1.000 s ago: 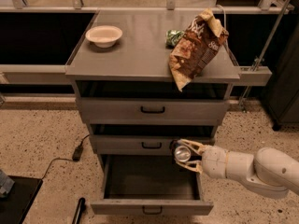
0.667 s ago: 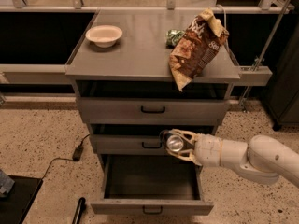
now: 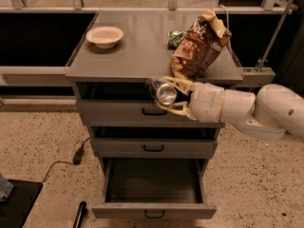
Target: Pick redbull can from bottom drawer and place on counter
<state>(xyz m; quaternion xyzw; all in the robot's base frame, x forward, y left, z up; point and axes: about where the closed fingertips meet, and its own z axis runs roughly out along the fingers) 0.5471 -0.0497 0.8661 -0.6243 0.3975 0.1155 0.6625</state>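
Shallow white round bowl [image 3: 104,35] sits top left. Brown crinkled chip bag [image 3: 199,49] stands tilted at right front edge, with green wrinkled packet [image 3: 176,37] just behind it. Black cable with plug [image 3: 78,155] lies on speckled floor, left. Gripper [image 3: 161,92] is just below the bag's lower end.

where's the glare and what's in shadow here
Camera view: a bright highlight on the silver top of the redbull can, held by the tool in front of the top drawer just under the counter edge; the open bottom drawer is dim inside; the bowl throws a soft shadow.
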